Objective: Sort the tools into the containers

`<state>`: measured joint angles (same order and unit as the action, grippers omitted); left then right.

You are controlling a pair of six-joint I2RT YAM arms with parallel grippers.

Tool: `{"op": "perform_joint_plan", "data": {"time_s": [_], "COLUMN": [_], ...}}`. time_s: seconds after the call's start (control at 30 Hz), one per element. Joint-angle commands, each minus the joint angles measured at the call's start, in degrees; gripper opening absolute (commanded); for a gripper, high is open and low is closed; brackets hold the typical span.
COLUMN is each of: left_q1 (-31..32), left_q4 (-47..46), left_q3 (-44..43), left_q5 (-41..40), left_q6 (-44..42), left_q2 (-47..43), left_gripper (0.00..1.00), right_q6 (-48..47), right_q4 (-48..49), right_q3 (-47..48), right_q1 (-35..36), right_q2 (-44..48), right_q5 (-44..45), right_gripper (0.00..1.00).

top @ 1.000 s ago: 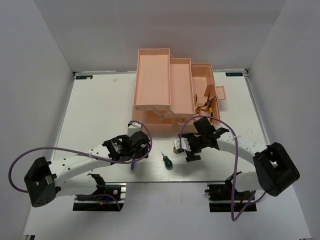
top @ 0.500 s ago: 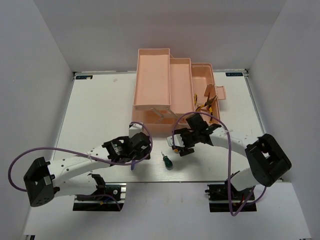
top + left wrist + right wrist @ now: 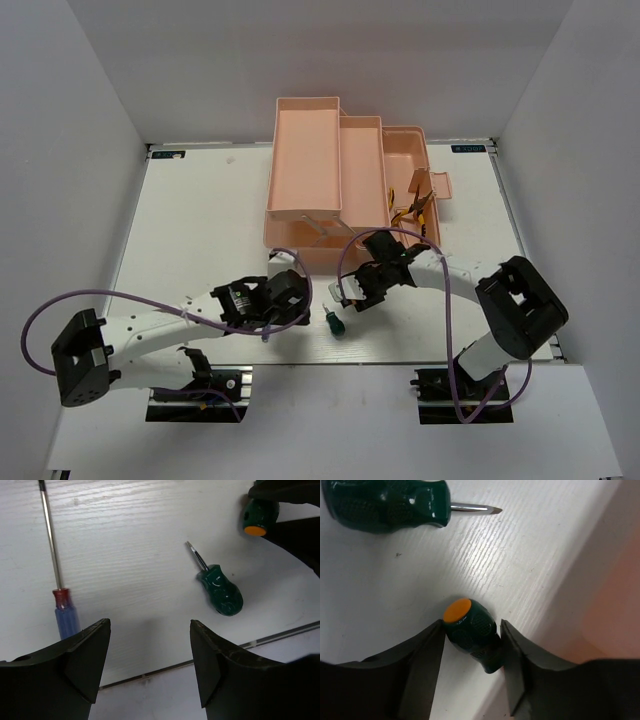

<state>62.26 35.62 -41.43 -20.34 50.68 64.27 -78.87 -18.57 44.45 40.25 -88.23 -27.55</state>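
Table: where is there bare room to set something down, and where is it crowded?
Bare: the table left of the toolbox, plus a narrower strip to its right. Crowded: in front of it, where the left jaws, the right jaws gripping one green screwdriver, the loose green screwdriver and the blue screwdriver cluster.

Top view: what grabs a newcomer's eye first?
The open salmon-pink toolbox at the table's far middle, pliers in its rightmost compartment. In front of it, the right gripper clamps a stubby green screwdriver, while the left gripper hangs open over a second green screwdriver and a blue-handled screwdriver.
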Motion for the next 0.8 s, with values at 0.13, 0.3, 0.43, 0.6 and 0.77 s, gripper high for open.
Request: {"op": "perform_joint_plan", "data": {"time_s": [0.13,0.3,0.43,0.6,0.77], "left_q1": [4.0,5.15,6.29,6.82,7.35], "left_q4": [-5.29,-7.83,-9.16,-10.82,-14.26], "left_q3": [-5.24,-6.82,-6.3,-6.29,-5.68], "left_q5": [3.55,3.03,2.41,1.88,1.88], "left_q6": [-0.58,0.04,3.02,7.41,10.49], "left_q2": [6.2,10.69,12.02,14.13,16.06], "left_gripper": [0.75,0.76,0.78,0.78,0.78], "right_q6": [-3.31,-3.05,0.64,13.2,25.25], "right_q4": [-10.96,-16.22,-17.55,-14.92,-10.09], "right_q3": [2.22,0.82,-1.89,-3.84,-5.33], "right_q1": [0.27,0.35,-0.08,-0.96,-2.45], "right_q2": [-0.98,1.12,5.86,14.63,21.68], "right_q5": [-1.45,-2.15,-1.9,1.27,8.2], "right_gripper": [0.41,0.25,0.02,0.0,0.0]}}
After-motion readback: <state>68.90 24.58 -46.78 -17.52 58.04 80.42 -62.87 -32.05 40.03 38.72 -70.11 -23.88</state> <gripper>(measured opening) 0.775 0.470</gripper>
